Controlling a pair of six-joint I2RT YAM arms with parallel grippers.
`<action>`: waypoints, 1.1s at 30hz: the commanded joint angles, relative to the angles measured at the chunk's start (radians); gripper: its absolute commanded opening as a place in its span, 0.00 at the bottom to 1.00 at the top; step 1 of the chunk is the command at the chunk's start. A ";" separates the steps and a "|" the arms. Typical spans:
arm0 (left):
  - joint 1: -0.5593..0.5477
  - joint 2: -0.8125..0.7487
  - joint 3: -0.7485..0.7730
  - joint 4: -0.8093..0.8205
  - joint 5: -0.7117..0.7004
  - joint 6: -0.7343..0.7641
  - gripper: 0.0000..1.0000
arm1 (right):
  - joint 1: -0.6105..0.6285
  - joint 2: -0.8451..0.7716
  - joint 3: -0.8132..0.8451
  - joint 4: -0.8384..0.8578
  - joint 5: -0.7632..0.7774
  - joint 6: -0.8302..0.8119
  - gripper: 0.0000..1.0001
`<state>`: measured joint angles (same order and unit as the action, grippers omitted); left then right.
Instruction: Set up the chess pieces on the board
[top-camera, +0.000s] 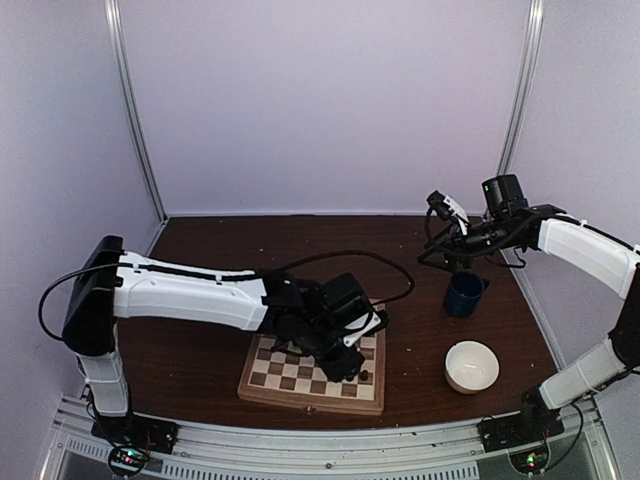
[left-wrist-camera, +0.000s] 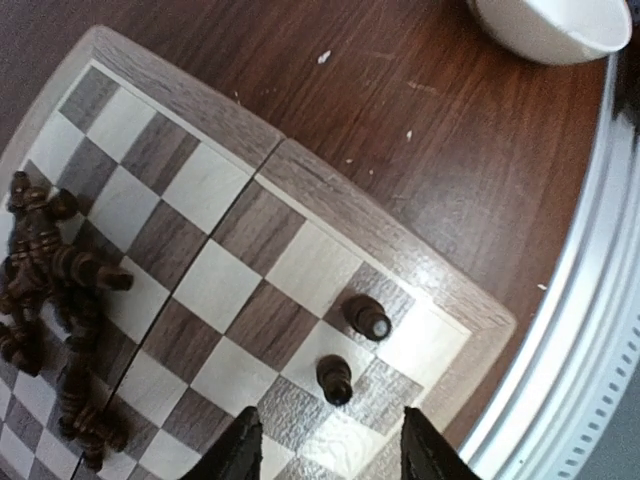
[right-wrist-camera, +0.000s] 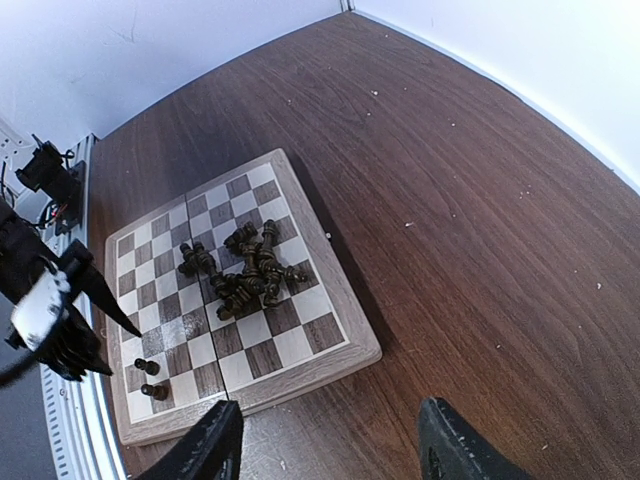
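Note:
The board (top-camera: 262, 378) lies at the table's near middle, also in the left wrist view (left-wrist-camera: 330, 190) and the right wrist view (right-wrist-camera: 335, 290). Two dark chess pieces (left-wrist-camera: 367, 317) (left-wrist-camera: 335, 380) stand upright on squares in one corner (right-wrist-camera: 150, 378). Several more lie in a tangled pile (right-wrist-camera: 245, 265) (left-wrist-camera: 50, 290) near the board's middle. My left gripper (left-wrist-camera: 330, 455) (top-camera: 345, 365) hovers low over that corner, open, the nearer upright piece just beyond its fingertips (left-wrist-camera: 245, 445), nothing between them. My right gripper (right-wrist-camera: 330, 450) (top-camera: 445, 210) is open and empty, high at the far right.
A dark blue cup (top-camera: 464, 294) and a white bowl (top-camera: 471, 366) (left-wrist-camera: 550, 25) stand on the dark tabletop right of the board. A metal rail (left-wrist-camera: 585, 330) runs along the near edge beside the board's corner. The left arm (top-camera: 190, 295) reaches across above the board.

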<state>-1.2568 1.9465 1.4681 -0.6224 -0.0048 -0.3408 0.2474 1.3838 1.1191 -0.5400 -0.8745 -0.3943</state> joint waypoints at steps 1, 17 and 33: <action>0.037 -0.183 -0.012 -0.020 -0.018 0.013 0.50 | -0.007 -0.022 -0.015 0.024 -0.009 -0.003 0.63; 0.348 -0.238 -0.215 -0.030 0.198 0.009 0.29 | 0.007 -0.004 -0.008 0.001 -0.005 -0.033 0.58; 0.418 -0.273 -0.404 0.210 0.292 -0.013 0.36 | 0.360 0.282 0.207 -0.169 0.242 -0.156 0.48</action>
<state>-0.8627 1.7096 1.1263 -0.5575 0.2241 -0.3264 0.5579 1.5932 1.2217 -0.6266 -0.6975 -0.5198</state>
